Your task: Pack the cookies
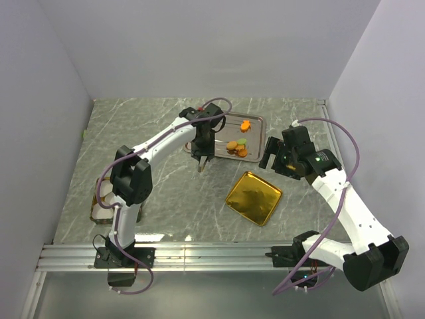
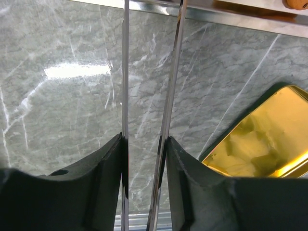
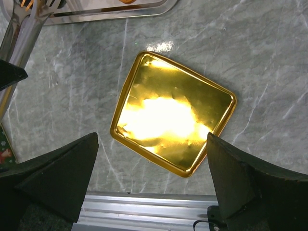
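Several small round cookies (image 1: 236, 147), mostly orange with one green, lie on a silver tray (image 1: 255, 121) at the back; one more orange cookie (image 1: 244, 124) lies apart. No pink one shows. My left gripper (image 1: 201, 158) (image 2: 144, 144) is shut on metal tongs (image 2: 126, 72), whose two arms run toward the silver tray's edge (image 2: 231, 14). The tongs' forked tips (image 3: 29, 9) show in the right wrist view. My right gripper (image 1: 272, 153) (image 3: 151, 139) is open and empty above an empty gold tray (image 1: 254, 197) (image 3: 173, 120) (image 2: 269, 139).
A box with white paper cups (image 1: 99, 199) sits at the left, partly hidden by the left arm. An aluminium rail (image 1: 212, 256) (image 3: 144, 211) runs along the near table edge. White walls close in the sides and back.
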You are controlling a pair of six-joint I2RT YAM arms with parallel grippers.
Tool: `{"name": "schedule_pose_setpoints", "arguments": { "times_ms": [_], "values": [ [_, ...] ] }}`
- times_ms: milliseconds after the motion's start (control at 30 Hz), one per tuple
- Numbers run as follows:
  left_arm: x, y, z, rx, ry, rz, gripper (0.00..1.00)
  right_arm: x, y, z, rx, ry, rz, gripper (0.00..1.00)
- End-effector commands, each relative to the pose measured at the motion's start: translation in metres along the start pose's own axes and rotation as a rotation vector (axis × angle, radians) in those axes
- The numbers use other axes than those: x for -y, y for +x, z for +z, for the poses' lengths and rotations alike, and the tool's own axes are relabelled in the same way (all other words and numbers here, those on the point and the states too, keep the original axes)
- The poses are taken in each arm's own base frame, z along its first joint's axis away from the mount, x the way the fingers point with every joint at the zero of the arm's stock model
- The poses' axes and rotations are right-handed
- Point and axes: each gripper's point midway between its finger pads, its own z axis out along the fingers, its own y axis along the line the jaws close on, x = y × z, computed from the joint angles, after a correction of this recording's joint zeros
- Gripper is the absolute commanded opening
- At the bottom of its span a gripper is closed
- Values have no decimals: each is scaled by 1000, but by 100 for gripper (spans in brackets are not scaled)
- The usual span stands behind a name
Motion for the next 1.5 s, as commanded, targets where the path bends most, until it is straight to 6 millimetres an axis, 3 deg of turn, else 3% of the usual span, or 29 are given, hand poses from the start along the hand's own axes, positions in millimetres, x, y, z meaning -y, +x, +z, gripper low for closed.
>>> {"name": "schedule_pose_setpoints", "arguments": {
  "times_ms": [0,133,267,300,367,400,467,500,533,567,600,667,767,800,967,1100,1467],
  "values": [
    [1,-14,-17,50,-3,19,38,-5,-7,-1,26,-20,-9,100],
    [-4,-32,-46,118,13,-6,37,-7,-9,-3,26,-26,-12,100],
    [-23,-52,-85,210,10,-75,36,-15,-15,-7,28,-45,-13,100],
    [-34,-57,-100,246,11,-111,36,-16,-17,-7,25,-48,-10,100],
    [-47,-55,-112,259,-3,-144,35,-24,-21,-8,20,-74,-10,100],
    [-60,-57,-129,301,-3,-184,35,-27,-23,-8,19,-81,-9,100],
    [-80,-47,-132,303,-34,-213,36,-35,-29,-8,19,-97,-8,100],
    [-98,-46,-150,346,-29,-260,36,-40,-30,-8,10,-118,-7,100],
    [-112,-33,-142,318,-58,-277,36,-45,-33,-5,5,-126,-10,100],
    [-132,-31,-158,358,-50,-336,36,-49,-33,-5,-5,-143,-11,100],
    [-145,-18,-151,334,-73,-351,36,-53,-35,0,-14,-148,-11,100],
    [-170,-4,-168,370,-89,-412,36,-62,-38,0,-26,-176,-12,100],
    [-195,22,-180,390,-142,-466,37,-71,-41,6,-45,-194,-14,100],
    [-202,37,-174,357,-173,-473,37,-74,-41,10,-59,-204,-15,100],
    [-228,80,-183,355,-209,-596,38,-87,-39,16,-100,-238,-10,100],
    [-238,108,-172,321,-197,-675,39,-97,-32,19,-121,-265,-22,100],
    [-284,124,-173,341,-322,-764,43,-110,-12,17,-162,-298,-70,100]
  ]
}}
